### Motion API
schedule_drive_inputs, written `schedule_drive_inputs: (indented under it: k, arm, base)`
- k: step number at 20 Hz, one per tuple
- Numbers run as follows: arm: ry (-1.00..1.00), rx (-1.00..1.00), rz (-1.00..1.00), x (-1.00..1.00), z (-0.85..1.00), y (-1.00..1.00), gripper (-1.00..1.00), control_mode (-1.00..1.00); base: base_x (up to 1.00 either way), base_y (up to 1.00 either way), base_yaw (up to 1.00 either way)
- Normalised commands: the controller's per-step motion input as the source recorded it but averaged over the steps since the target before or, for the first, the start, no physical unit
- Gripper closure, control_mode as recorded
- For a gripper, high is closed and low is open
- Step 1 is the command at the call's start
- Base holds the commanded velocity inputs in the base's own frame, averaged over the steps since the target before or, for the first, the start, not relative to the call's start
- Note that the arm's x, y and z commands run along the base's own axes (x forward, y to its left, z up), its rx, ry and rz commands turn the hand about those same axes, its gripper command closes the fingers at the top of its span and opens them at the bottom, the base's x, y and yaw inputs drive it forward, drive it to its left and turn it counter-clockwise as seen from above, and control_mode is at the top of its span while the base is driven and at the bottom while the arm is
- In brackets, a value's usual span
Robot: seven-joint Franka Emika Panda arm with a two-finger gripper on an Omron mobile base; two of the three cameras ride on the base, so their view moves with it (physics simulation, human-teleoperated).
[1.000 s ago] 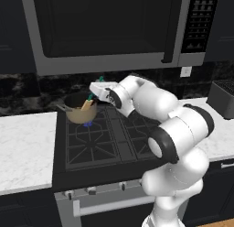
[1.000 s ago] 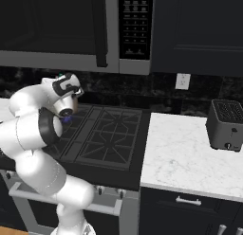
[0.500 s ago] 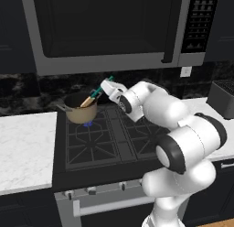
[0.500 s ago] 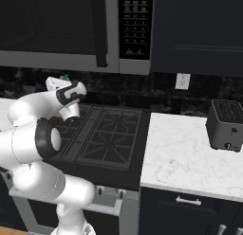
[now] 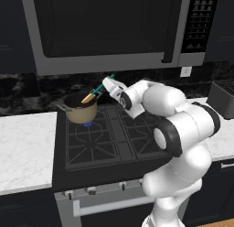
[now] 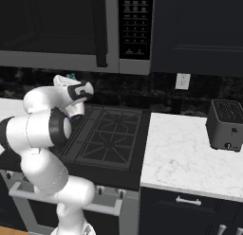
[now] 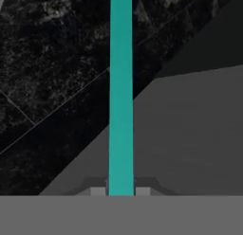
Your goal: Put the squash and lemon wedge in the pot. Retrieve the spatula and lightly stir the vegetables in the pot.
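Gripper (image 5: 108,80) clamped on the spatula (image 5: 95,92) handle — blade slanting down from it into the pot (image 5: 81,111).

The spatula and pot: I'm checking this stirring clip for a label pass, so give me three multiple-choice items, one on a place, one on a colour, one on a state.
1. Where does the pot stand?
A. on the stove's back left burner
B. on the white counter
C. inside the microwave

2. What colour is the spatula handle?
A. red
B. teal
C. black

3. How is the gripper?
A. open above the toaster
B. open over the pot
C. shut on the spatula handle

Answers:
1 A, the pot sits at the far left of the stove grates.
2 B, the handle is teal in the left base and hand views.
3 C, the handle runs up from between the fingertips in the hand view.
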Motion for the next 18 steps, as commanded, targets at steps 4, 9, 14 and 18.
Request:
schedule_drive_inputs:
  k: [4, 9, 14, 18]
  arm:
    - [0.0, 0.0, -0.16, 0.54, -0.41, 0.62, 1.0, -1.0]
    - [0.0, -0.03, -0.19, 0.36, -0.36, 0.86, 1.0, -1.0]
    - [0.0, -0.06, -0.19, 0.35, -0.41, 0.82, 1.0, -1.0]
    - [0.0, -0.02, -0.17, 0.15, -0.44, 0.78, 1.0, -1.0]
  base:
    - [0.0, 0.0, 0.0]
    - [0.0, 0.0, 0.0]
    - [0.0, 0.0, 0.0]
    - [0.0, 0.0, 0.0]
